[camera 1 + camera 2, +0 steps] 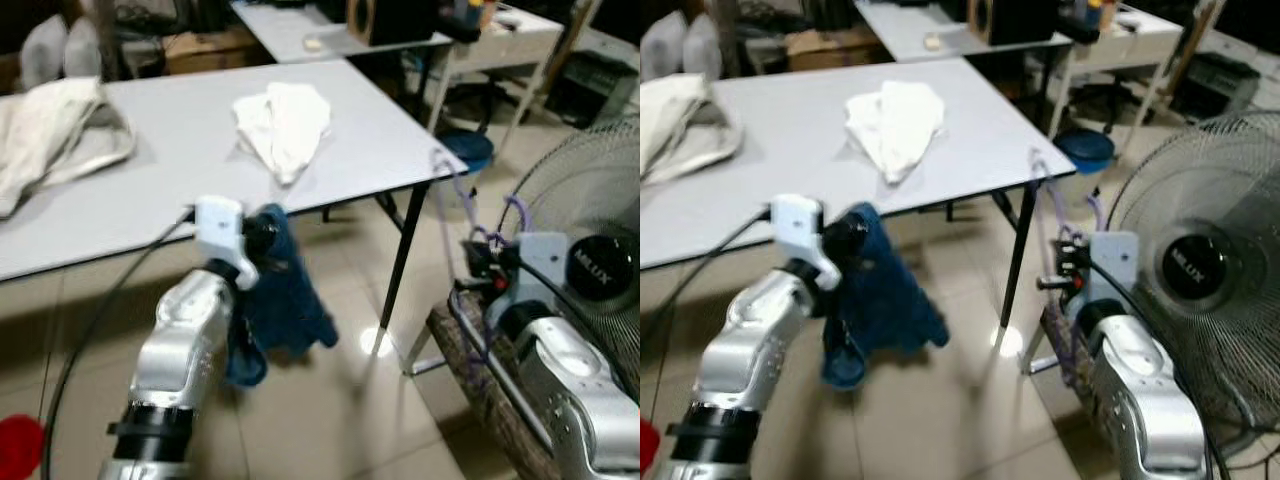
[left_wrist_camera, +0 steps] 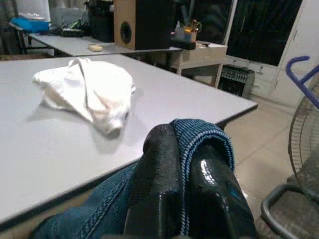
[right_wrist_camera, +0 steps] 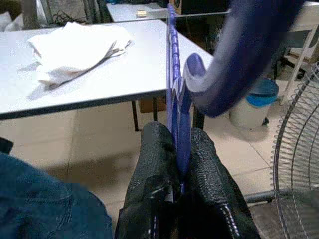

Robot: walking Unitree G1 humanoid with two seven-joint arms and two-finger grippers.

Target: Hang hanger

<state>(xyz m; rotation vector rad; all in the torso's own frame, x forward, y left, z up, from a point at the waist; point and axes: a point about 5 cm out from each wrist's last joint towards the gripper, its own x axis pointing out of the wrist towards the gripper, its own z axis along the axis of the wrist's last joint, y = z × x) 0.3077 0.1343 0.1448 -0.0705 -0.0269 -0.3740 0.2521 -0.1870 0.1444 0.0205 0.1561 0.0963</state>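
Jaws of both grippers are closed on their loads. Eye views: left gripper (image 1: 262,232) pinches blue denim garment (image 1: 285,300), hanging limp near the table (image 1: 150,190) edge, lifted clear of the floor. Right gripper (image 1: 1065,262) holds the purple hanger (image 1: 1050,205) upright, right of the table leg, beside a wire-grille fan (image 1: 1200,270). Left wrist: stitched denim hem folded between the fingers (image 2: 159,189); crumpled white cloth (image 2: 87,92) farther on the table. Right wrist: thin, ridged plastic hanger clamped edge-on, probably to receive the garment.
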